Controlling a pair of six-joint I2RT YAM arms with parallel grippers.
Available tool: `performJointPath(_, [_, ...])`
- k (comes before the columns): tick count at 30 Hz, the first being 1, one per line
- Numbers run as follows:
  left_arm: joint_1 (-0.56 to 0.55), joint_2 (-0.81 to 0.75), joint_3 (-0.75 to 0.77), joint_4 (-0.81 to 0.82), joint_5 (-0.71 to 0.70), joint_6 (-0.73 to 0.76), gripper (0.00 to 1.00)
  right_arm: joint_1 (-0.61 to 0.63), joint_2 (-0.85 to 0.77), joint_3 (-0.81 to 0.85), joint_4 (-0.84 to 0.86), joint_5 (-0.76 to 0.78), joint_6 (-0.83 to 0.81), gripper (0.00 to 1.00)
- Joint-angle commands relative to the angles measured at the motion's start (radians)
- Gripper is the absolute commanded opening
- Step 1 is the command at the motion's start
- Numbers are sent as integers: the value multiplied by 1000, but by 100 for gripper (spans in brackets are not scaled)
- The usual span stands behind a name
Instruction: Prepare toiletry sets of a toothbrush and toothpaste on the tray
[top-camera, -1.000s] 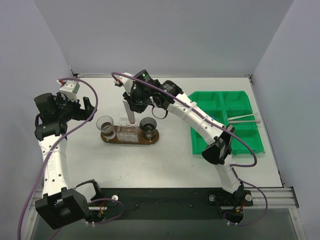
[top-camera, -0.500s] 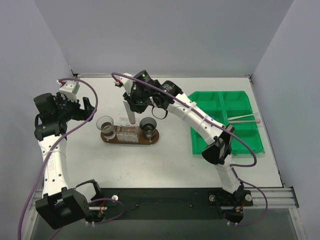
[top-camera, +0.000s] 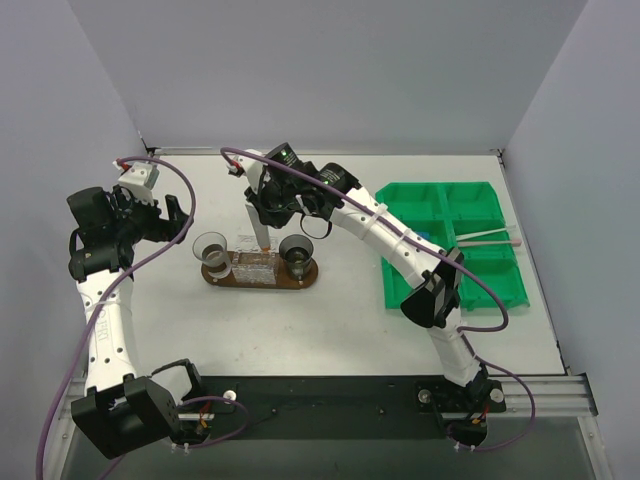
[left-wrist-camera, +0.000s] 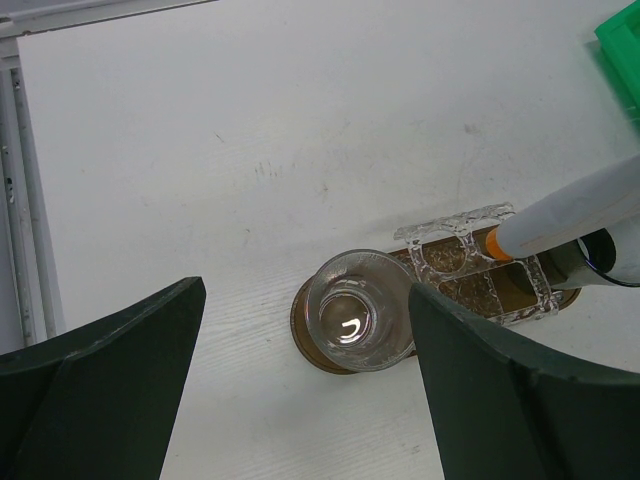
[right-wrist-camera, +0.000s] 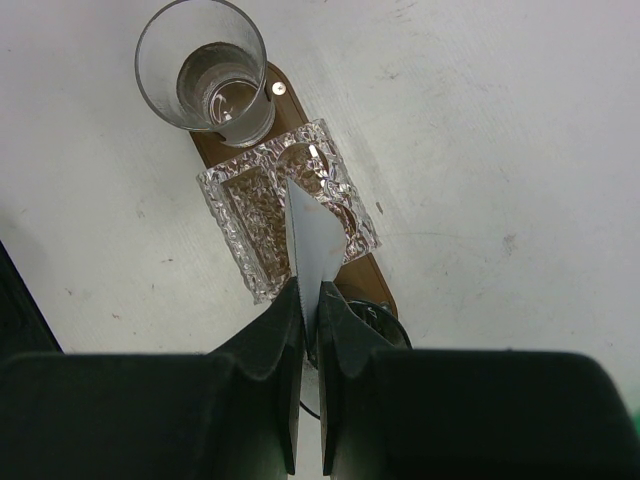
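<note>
**Placing the toothpaste, first set.** The right gripper (right-wrist-camera: 311, 315) is clenched on the flat end of the toothpaste (right-wrist-camera: 318, 240). The tube hangs cap-down over the clear ribbed holder (right-wrist-camera: 250, 225), which sits mid-length on the tray (right-wrist-camera: 287, 112). The orange cap is at or just above one of the holder's openings; whether it has entered cannot be told. The tray lies left of the tabletop's (top-camera: 330, 320) centre, its long axis along the near edge, with a clear cup (top-camera: 210, 250) at its left end and another (top-camera: 295, 252) at its right. The left gripper (left-wrist-camera: 304, 290) waits off to the left of the left cup with its fingers spread wide and nothing between them. The next move is probably a straight descent that keeps the tube upright until the cap seats, and only then a release. The toothbrush (top-camera: 487, 237) lies across the green sectioned bin (top-camera: 440, 195) by the right edge, not yet fetched. The tabletop is white and faintly scuffed, enclosed by plain pale grey walls at the left, far and right sides, with a dark rail strip along the near edge.
</note>
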Motion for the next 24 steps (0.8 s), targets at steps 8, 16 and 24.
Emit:
performJointPath(8, [14, -10, -4, 40, 37, 13, 94, 8, -15, -1, 14, -5, 8, 0])
performJointPath(16, [14, -10, -1, 40, 41, 9, 94, 8, -24, 11, 14, 24, -10, 0])
performJointPath(24, [14, -8, 2, 34, 45, 9, 94, 8, -29, 31, 16, 33, -19, 0])
